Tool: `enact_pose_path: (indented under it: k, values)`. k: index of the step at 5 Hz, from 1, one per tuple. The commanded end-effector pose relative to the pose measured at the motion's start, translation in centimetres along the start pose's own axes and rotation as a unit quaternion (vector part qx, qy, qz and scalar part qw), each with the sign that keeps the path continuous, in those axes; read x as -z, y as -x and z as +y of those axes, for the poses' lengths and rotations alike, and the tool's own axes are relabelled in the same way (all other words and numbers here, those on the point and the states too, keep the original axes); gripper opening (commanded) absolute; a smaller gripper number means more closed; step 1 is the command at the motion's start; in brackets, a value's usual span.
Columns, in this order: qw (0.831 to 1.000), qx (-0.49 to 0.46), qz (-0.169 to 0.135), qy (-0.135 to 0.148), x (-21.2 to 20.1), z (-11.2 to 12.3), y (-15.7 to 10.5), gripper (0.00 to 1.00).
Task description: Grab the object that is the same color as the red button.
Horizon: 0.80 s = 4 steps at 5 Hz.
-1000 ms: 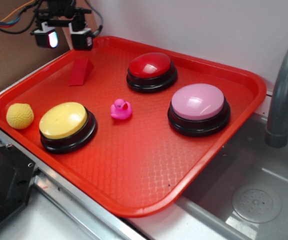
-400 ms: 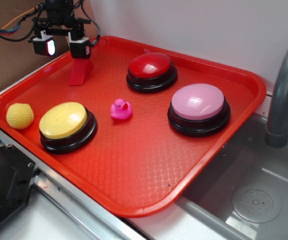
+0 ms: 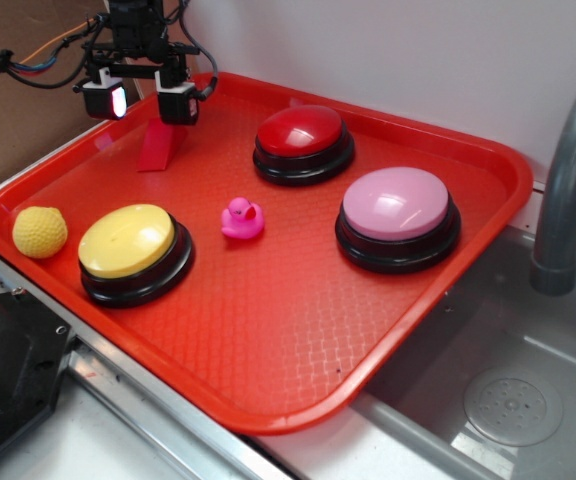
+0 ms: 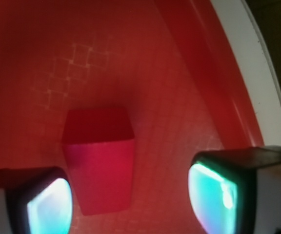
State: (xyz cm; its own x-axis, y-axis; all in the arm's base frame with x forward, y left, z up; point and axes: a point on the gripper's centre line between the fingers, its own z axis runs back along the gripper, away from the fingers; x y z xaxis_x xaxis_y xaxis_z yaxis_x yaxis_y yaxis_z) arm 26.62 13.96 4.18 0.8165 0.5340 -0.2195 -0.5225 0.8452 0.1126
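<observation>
Three domed buttons and three small toys sit on one red tray (image 3: 438, 290), which lies beside a sink. At the far left, by the tray's near-left rim, is a yellow dimpled ball (image 3: 39, 231). Just right of it stands the yellow button (image 3: 135, 252) on its black base. Behind these, near the tray's back-left corner, rests the red wedge block (image 3: 158, 150), its sloped face turned toward the tray's middle. The gripper (image 3: 148, 100) hangs directly above it with its jaws spread wide (nothing between them but air). In the wrist view the red wedge block (image 4: 100, 158) lies on the tray floor between the two fingertips (image 4: 213, 195), closer to the left pad than the right, and whether that pad touches it cannot be told. Further right, near the tray's centre, sits a pink toy duck (image 3: 242, 218). Behind the duck is the red button (image 3: 303, 140), a glossy dark dome on a black base. Rightmost of the set is the pink button (image 3: 398, 215), and past the tray's edge rises a grey faucet (image 3: 568, 180).
</observation>
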Motion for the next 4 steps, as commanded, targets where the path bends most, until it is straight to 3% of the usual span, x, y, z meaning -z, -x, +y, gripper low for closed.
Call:
enact_pose_path:
  k: [1, 4]
  values:
    - [1.0, -0.009, -0.019, 0.003, -0.5, 1.4, -0.7, 1.0]
    - [1.0, -0.018, -0.002, 0.002, 0.8, 1.3, -0.7, 1.0]
